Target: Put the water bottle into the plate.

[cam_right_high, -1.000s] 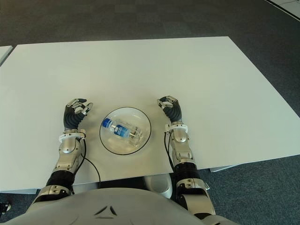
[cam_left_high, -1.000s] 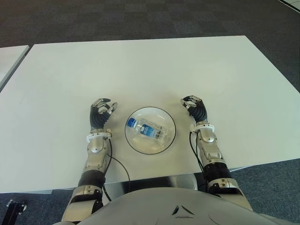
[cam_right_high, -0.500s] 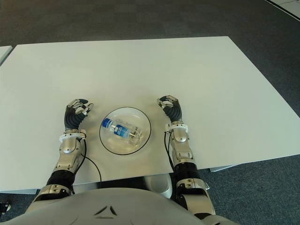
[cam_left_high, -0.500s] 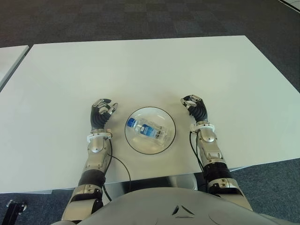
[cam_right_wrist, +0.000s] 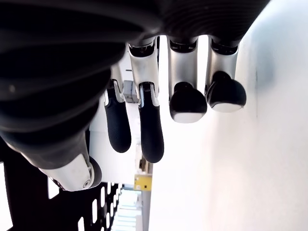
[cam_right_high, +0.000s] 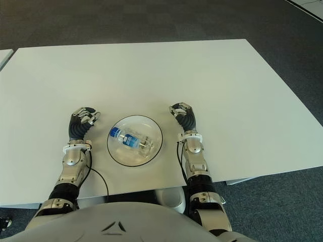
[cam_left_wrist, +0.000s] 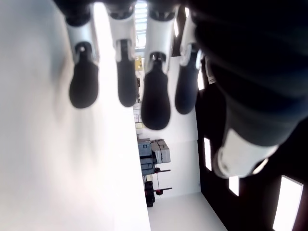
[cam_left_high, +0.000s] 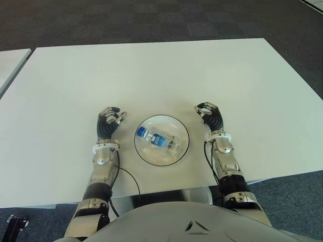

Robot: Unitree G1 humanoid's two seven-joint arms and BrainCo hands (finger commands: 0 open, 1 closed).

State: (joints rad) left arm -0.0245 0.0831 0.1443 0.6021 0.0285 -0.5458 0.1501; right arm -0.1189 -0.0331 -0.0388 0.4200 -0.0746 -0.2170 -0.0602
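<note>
A small clear water bottle (cam_left_high: 159, 140) with a blue label lies on its side inside a round glass plate (cam_left_high: 144, 153) near the front of the white table (cam_left_high: 151, 70). My left hand (cam_left_high: 108, 122) is just left of the plate, fingers relaxed and holding nothing. My right hand (cam_left_high: 210, 116) is to the right of the plate, fingers loosely curled, also holding nothing. The left wrist view shows its fingers (cam_left_wrist: 154, 96) hanging free beside the bare tabletop, and the right wrist view shows the same for its fingers (cam_right_wrist: 149, 125).
Another white table's corner (cam_left_high: 10, 63) shows at the far left. Dark carpet (cam_left_high: 151, 20) lies beyond the table's far edge. A black cable (cam_left_high: 126, 176) runs along my left forearm by the near edge.
My left hand has dropped slightly. The bottle, the plate and the right hand have not moved.
</note>
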